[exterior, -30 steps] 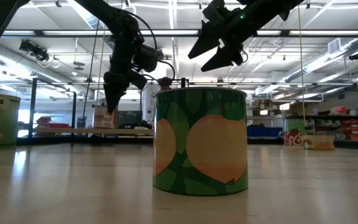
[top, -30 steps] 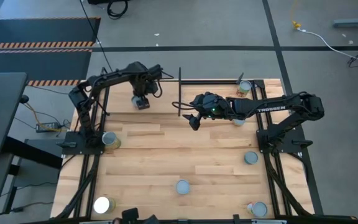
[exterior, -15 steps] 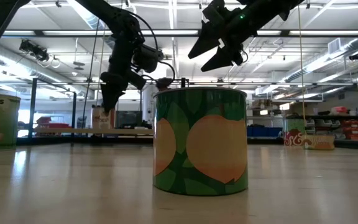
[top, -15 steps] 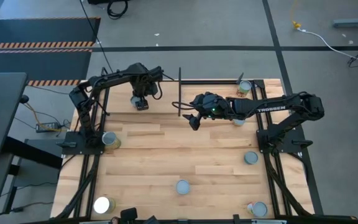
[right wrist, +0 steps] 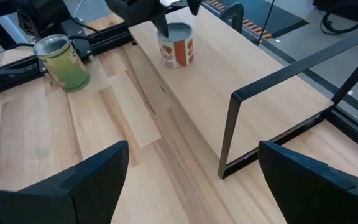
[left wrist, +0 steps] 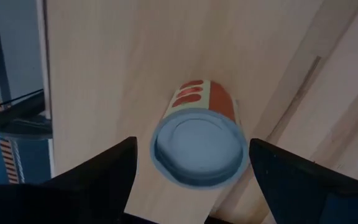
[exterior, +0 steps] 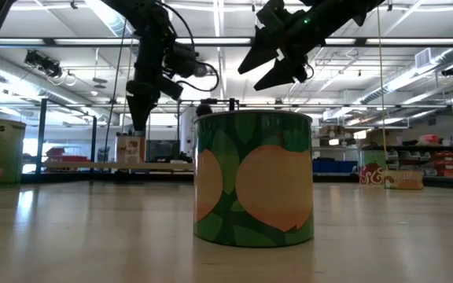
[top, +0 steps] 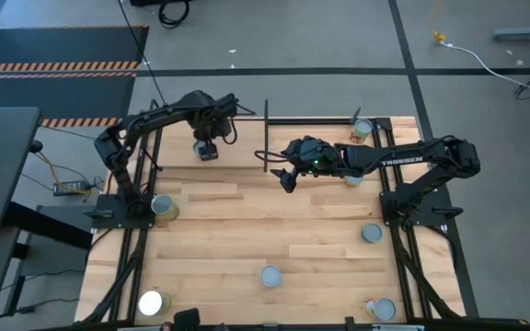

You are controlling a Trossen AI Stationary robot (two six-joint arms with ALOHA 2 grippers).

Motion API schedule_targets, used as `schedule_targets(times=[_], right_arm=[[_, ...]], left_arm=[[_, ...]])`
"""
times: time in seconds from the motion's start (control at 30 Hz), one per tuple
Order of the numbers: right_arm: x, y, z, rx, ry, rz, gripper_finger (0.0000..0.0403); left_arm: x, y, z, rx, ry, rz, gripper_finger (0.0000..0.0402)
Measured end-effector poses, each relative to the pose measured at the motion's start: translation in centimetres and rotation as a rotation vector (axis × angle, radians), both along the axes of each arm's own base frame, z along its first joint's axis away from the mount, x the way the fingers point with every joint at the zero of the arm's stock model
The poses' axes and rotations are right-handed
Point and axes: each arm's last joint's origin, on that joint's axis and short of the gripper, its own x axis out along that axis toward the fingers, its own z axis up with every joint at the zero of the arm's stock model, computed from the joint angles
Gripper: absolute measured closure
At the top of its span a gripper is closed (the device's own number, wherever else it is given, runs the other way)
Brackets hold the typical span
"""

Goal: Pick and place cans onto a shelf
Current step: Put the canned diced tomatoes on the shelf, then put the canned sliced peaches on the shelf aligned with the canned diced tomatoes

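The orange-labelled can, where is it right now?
The orange-labelled can stands upright on the shelf at the table's far left, right under the open left claw, which hangs above without touching it.

I see one orange-labelled can [right wrist: 176,45] standing upright on the shelf [right wrist: 241,74], the pale raised board with thin black rods, near its left end; its blue-grey lid [left wrist: 198,148] faces up. A green-labelled can [right wrist: 62,61] stands on the surface by the left edge. A can with a green and yellow label [exterior: 255,178] stands mid-front. I count others at the front left, its lid glaring white [top: 151,302], at the right edge [top: 371,233], front right [top: 382,309] and far right corner [top: 363,128].
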Motion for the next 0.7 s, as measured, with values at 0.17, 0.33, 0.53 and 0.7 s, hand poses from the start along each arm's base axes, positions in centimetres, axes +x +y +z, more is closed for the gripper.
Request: schedule_targets(times=[0.17, 0.33, 0.53, 0.7], right_arm=[[0.0, -0.1, 0.0, -0.023, 0.006, -0.019, 0.0041], [0.0, 0.7, -0.1, -0.066, 0.036, 0.055, 0.0048], [-0.4, 5.7, -0.9, -0.079, 0.152, 0.319, 0.0054], [-3.0, 9.9, -1.9, -0.008, 0.349, 0.382, 0.0054]], left_arm=[[-0.3, -1.6, 2.1, -0.055, -0.142, 0.060, 0.0088], [0.8, -5.1, 3.6, -0.137, -0.245, 0.059, 0.0094], [2.9, -11.2, 4.1, -0.185, -0.278, 0.070, 0.0106], [4.4, -17.0, 4.2, -0.211, -0.314, 0.099, 0.0106]])
